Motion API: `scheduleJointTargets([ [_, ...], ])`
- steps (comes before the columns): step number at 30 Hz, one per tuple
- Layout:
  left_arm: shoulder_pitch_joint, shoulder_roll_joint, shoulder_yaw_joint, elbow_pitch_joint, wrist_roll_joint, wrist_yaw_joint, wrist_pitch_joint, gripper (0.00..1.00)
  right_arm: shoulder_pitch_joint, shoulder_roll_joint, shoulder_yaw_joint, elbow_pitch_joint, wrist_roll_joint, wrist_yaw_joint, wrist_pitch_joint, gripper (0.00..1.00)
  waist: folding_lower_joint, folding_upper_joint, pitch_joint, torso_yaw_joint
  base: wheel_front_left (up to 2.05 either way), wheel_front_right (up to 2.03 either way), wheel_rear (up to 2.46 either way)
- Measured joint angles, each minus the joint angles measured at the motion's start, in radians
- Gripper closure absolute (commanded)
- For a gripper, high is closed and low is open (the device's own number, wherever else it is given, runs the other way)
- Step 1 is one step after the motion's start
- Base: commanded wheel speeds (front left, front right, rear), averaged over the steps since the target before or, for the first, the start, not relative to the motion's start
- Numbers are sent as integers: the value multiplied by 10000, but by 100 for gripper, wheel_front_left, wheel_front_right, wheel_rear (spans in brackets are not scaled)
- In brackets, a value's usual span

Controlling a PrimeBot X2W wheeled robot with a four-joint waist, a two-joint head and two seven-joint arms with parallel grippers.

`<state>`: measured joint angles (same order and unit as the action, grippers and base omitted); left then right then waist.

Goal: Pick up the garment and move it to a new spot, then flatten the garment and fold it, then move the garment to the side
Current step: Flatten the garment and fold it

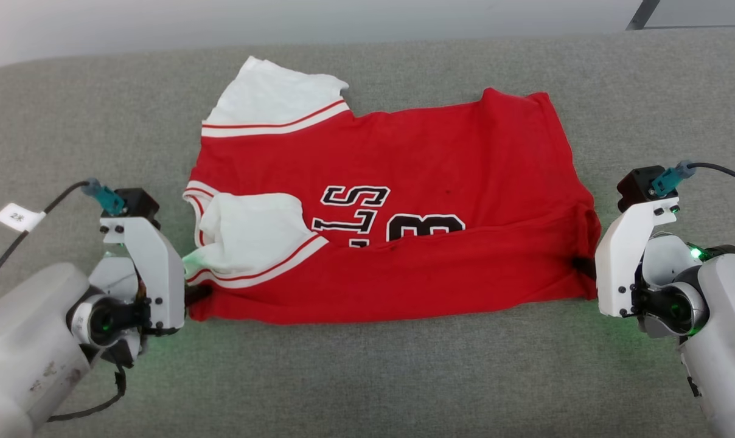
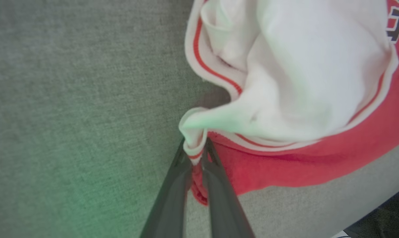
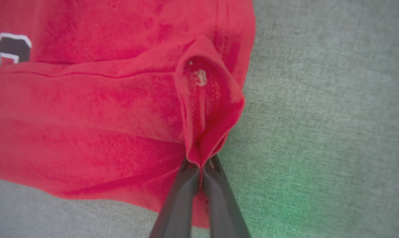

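At the left, the left gripper point(image 2: 195, 152) pinches the white-sleeved end of the garment point(image 1: 416, 158). The red shirt lies on the grey surface point(image 1: 367, 377), its long axis running left to right between the arms. At the right, the right gripper point(image 3: 199, 163) is clamped on the hem corner — one arm at each end.

The bright red jersey shirt point(image 1: 404, 152) bears black white-edged letters point(image 1: 354, 210) ending "LS" and a half-hidden digit point(image 1: 425, 226), "3" or "8"; left of it, a small white cable tag point(image 1: 18, 216) reads "2", rest unclear
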<state>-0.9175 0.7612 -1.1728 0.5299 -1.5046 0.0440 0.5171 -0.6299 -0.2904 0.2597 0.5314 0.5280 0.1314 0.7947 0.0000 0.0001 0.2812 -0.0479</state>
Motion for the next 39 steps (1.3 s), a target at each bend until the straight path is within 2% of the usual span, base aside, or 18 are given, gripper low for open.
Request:
scheduleJointTargets([
  [4,48,144,-8,-150,-15,19,31,100,26,-159,174,-109,230,0,-17,100,0,0,-121,-25,0,0,0],
  [8,227,470,-13,-600,-67,226,81,100,291,-458,357,-487,525,0,144,100,0,0,-277,-38,0,0,0],
  [15,823,1095,-121,-1994,-188,941,184,100,1046,-1058,403,-1381,907,0,491,100,0,0,-573,19,0,0,0],
  [21,1412,1551,-201,-3250,-422,1651,186,100,1838,-1327,169,-2092,1053,0,890,100,0,0,-801,113,0,0,0],
  [32,2342,2272,-224,-4991,-976,2698,46,100,3289,-1369,-568,-3321,1081,0,1783,100,0,0,-1002,142,0,0,0],
  [39,2481,2479,-261,-5271,-769,2815,-155,100,3658,-1143,-922,-3772,840,0,2033,100,0,0,-964,105,0,0,0],
])
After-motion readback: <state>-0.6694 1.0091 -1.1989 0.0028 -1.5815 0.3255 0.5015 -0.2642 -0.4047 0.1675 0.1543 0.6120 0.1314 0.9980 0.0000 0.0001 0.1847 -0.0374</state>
